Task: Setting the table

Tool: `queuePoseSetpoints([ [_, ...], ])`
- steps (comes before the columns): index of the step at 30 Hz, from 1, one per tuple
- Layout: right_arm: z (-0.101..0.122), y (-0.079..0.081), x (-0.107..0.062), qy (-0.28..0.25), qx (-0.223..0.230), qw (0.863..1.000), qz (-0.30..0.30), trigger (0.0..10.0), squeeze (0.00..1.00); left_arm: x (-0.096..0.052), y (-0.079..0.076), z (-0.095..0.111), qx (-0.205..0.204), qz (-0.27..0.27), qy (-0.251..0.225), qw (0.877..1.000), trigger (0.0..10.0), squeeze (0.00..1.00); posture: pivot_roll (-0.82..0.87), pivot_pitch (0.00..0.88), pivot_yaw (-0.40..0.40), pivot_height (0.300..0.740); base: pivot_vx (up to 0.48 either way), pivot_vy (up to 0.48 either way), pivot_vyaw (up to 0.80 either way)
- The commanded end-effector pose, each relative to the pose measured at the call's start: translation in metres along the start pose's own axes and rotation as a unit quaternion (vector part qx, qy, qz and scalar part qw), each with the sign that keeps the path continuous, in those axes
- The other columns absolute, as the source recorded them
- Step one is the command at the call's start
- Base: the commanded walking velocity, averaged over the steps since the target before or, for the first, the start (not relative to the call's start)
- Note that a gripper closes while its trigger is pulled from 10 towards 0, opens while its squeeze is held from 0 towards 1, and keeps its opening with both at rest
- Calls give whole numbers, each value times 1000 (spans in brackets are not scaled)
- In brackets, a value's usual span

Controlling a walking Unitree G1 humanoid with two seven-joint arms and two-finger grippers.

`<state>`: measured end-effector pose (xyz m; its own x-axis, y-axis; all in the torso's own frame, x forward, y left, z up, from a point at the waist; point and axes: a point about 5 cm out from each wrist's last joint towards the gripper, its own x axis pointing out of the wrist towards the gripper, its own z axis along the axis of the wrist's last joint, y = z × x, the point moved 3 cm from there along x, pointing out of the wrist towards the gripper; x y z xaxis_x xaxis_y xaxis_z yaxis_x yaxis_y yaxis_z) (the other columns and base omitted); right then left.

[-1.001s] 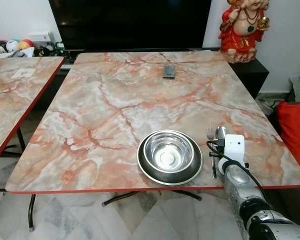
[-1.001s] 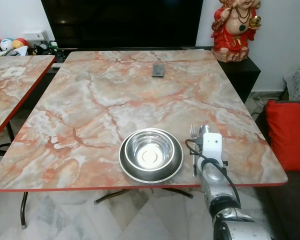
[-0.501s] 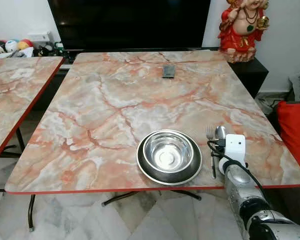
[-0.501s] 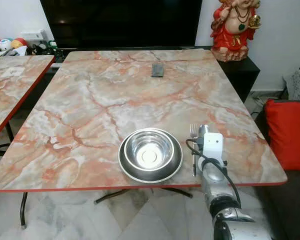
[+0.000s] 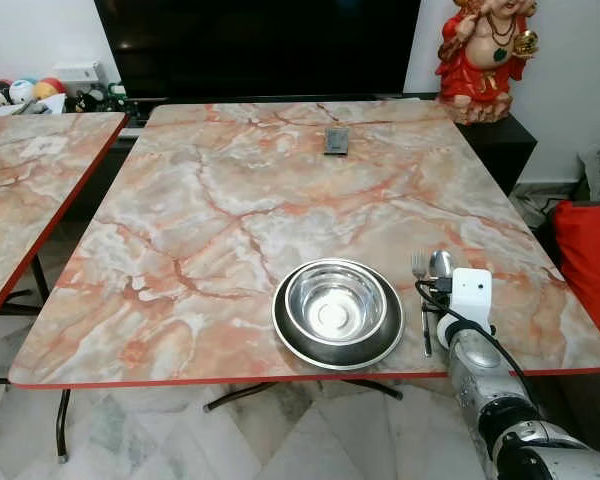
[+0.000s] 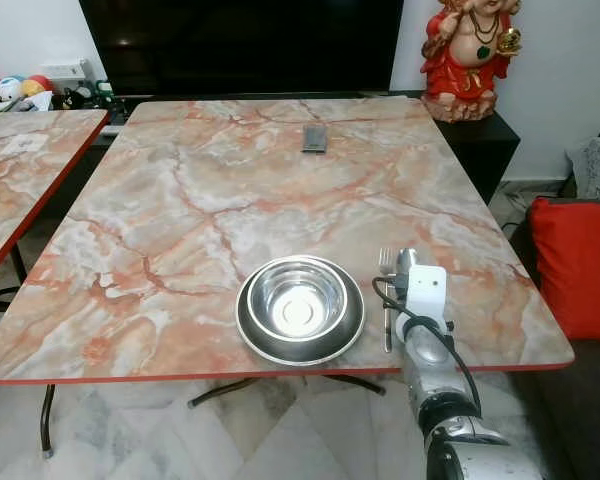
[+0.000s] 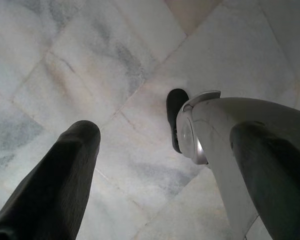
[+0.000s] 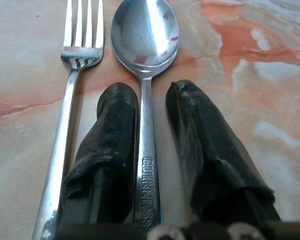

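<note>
A steel bowl [image 5: 337,305] sits inside a dark steel plate [image 5: 291,341] near the front edge of the marble table [image 5: 230,200]. Just right of the plate a fork [image 8: 70,90] and a spoon [image 8: 145,35] lie side by side on the table. My right gripper [image 8: 149,92] is low over the table and open. Its black fingers [image 8: 115,130] straddle the spoon's handle, with a gap on one side. In the head view the white wrist housing [image 5: 469,295] hides the fingers. My left gripper [image 7: 170,130] hangs open over the floor, holding nothing.
A small dark remote [image 5: 337,141] lies at the table's far side. A red statue [image 5: 483,55] stands at the back right, and a red cushion [image 5: 590,265] is on the right. A second marble table [image 5: 25,190] stands to the left. A dark screen [image 5: 260,45] is behind.
</note>
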<state>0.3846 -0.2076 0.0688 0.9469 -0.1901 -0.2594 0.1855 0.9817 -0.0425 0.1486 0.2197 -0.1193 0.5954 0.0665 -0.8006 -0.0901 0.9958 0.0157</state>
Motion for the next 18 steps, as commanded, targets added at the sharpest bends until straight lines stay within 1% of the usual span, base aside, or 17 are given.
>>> queuePoseSetpoints([
  [1,-6,1,-2,6,11,1000,3,10000,0,-2,4,-8,7,0,18,1000,10000,0,34,96,27,740,0,0,0],
  [6,0,2,-1,-11,21,1000,7,10000,0,-2,4,-8,7,0,18,1000,10000,0,32,96,28,740,0,0,0],
  [11,0,4,-1,-13,18,1000,10,10000,0,-2,4,-8,7,0,18,1000,10000,0,33,97,28,740,0,0,0],
  [14,4,2,-1,-28,14,1000,4,10000,0,-2,4,-8,7,0,18,1000,10000,0,32,96,28,740,0,0,0],
  [18,15,0,-1,-60,9,998,-4,10000,0,-2,4,-8,7,0,18,1000,10000,0,32,96,28,740,0,0,0],
])
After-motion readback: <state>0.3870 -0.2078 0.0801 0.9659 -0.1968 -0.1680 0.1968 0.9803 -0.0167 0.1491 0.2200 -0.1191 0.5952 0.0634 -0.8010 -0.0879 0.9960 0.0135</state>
